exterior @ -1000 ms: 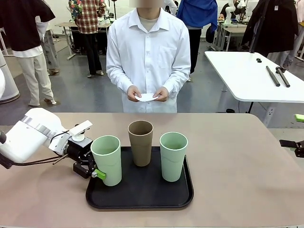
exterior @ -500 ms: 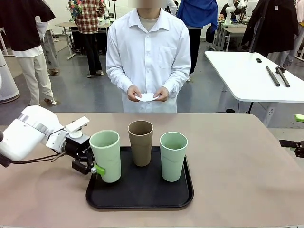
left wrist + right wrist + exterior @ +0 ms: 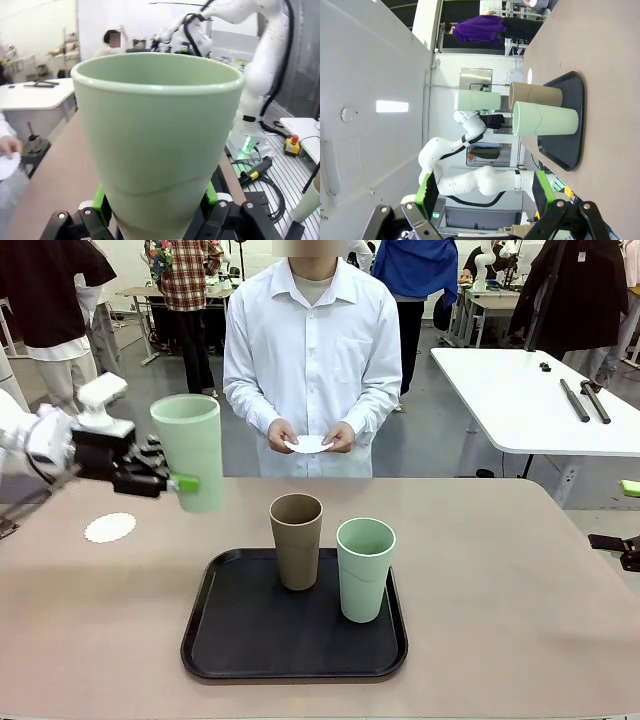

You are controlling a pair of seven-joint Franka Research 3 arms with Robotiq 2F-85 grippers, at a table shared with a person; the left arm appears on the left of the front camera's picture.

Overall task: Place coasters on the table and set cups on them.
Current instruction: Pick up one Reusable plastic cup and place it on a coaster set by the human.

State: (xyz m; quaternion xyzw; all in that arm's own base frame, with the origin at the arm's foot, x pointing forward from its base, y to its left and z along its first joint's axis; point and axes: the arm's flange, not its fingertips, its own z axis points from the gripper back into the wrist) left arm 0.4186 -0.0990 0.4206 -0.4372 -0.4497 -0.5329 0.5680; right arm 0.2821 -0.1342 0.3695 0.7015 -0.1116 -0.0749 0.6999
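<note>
Aloft: left gripper (image 3: 192, 485) clamps green cup (image 3: 187, 438) above table (image 3: 500, 590), near coaster (image 3: 110, 528).

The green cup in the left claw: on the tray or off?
Off. The left claw holds the green cup in the air, left of the tray.

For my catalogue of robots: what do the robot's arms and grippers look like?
The left arm is white and rounded. The left gripper and the right gripper are black, with green pads on the fingers.
</note>
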